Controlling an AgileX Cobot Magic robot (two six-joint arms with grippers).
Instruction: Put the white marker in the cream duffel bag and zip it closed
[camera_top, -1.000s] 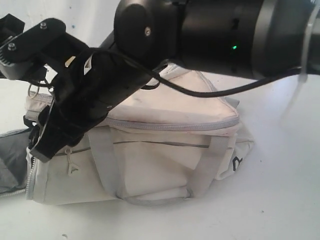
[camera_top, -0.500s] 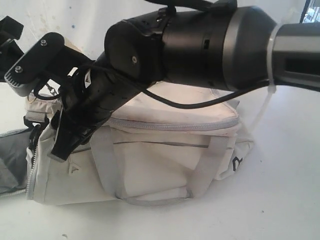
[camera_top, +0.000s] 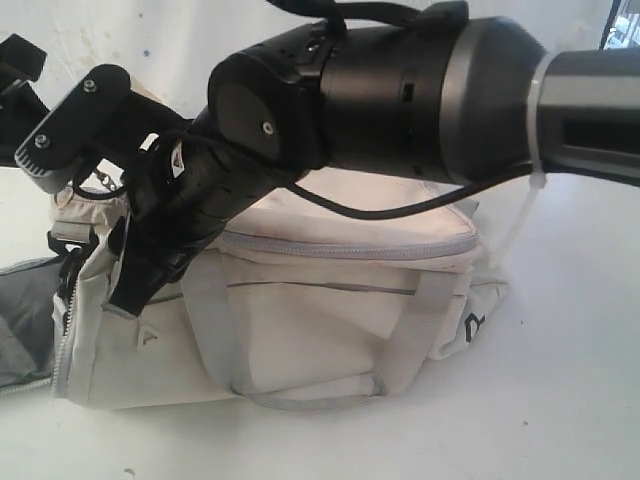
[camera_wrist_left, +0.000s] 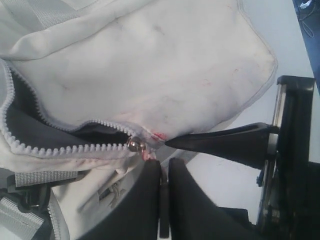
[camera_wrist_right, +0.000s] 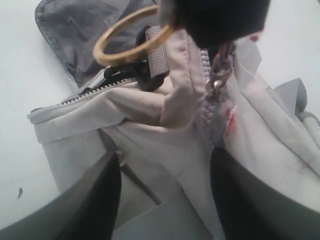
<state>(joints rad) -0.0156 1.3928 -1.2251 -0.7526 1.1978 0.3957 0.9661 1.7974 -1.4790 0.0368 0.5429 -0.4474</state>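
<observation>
The cream duffel bag (camera_top: 330, 320) lies on its side on the white table, its top zipper (camera_wrist_left: 60, 146) partly open over grey lining. The white marker is hidden from every view. My left gripper (camera_wrist_left: 164, 165) is shut on the zipper pull, right beside the metal slider (camera_wrist_left: 134, 145) at the bag's end; the pull (camera_wrist_right: 218, 75) hangs from its black tips. My right gripper (camera_wrist_right: 165, 165) is open, its two fingers (camera_wrist_right: 107, 195) straddling the bag's end fabric without pinching it. From outside, the right gripper (camera_top: 130, 285) reaches across to the bag's left end.
The thick black right arm (camera_top: 400, 90) spans the bag's top. A gold ring (camera_wrist_right: 130, 37), black buckle (camera_wrist_right: 145, 75) and grey webbing sit at the bag's end. A grey-lined flap (camera_top: 25, 320) lies open at the left. Bare white table (camera_top: 560, 400) lies to the right.
The right arm has swung and rolled over the bag, carrying its gripper a little rightward along the bag's left end. The left gripper keeps its hold.
</observation>
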